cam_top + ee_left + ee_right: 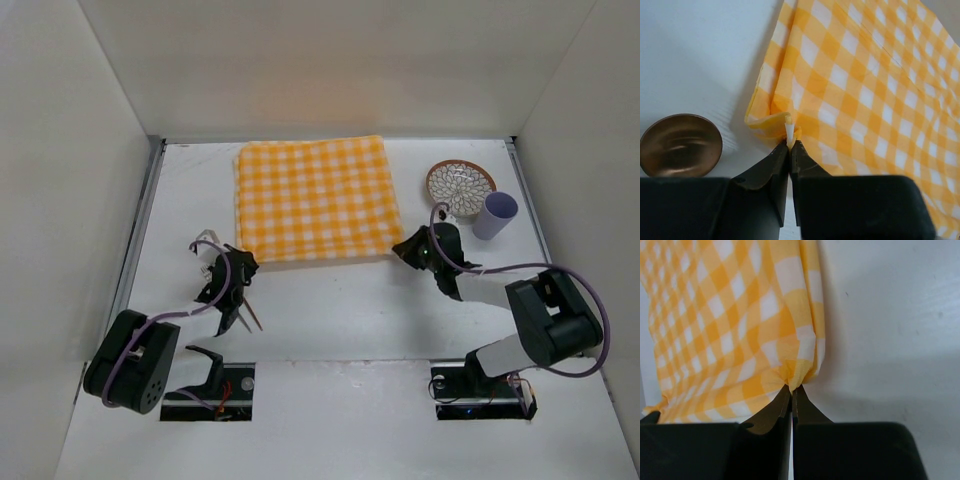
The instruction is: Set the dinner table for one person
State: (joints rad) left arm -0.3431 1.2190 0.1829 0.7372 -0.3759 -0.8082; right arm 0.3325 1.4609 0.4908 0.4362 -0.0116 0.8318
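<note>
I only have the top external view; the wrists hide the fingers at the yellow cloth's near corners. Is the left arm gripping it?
Observer: Yes, the left gripper has its fingers shut on the cloth corner, with a fabric tip poking out between them.
Reviewer: And the right?
Observer: The right gripper is shut on its corner too, with the fabric bunched there.
Reviewer: Anything beside the left corner?
Observer: A shiny round brown thing lies on the dinner table, apart from the cloth.

Surfaces and finishes
The checked cloth (312, 198) looked soft and woven; the dinner table (330, 320) was smooth, glossy white.
</note>
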